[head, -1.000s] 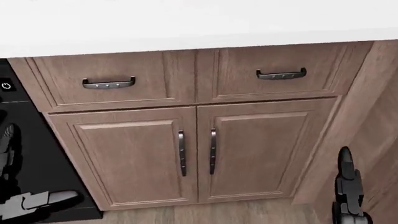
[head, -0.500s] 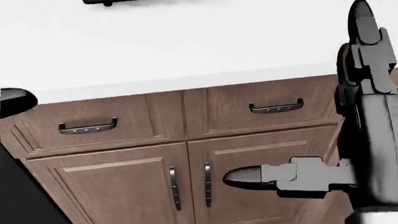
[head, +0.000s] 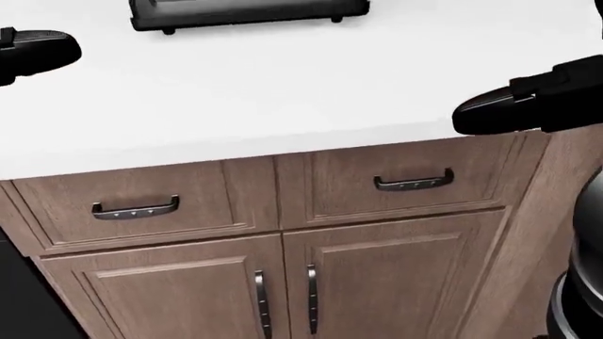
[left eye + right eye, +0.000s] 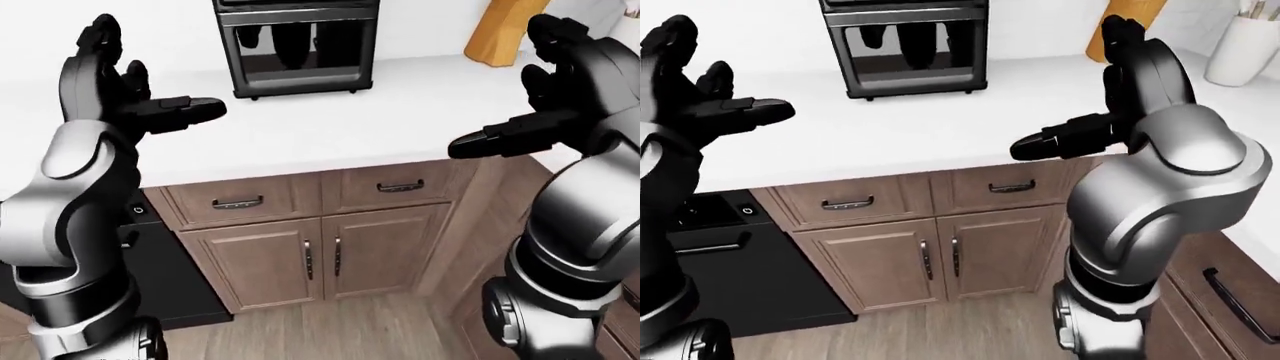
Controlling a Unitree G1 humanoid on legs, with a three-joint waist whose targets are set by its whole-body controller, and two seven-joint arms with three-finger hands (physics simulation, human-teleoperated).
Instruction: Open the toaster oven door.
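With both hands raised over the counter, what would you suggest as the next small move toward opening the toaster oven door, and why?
Probably reach the right hand toward the top of the toaster oven. Its door looks shut, both hands are open and empty, and the left hand hangs just as far off over the white counter.

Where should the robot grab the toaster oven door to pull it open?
Probably the silver bar handle across the top of the toaster oven door. The bar runs sideways, so fingers would hook over it from above and pull toward the robot. Both hands are open, away from it: left hand, right hand.
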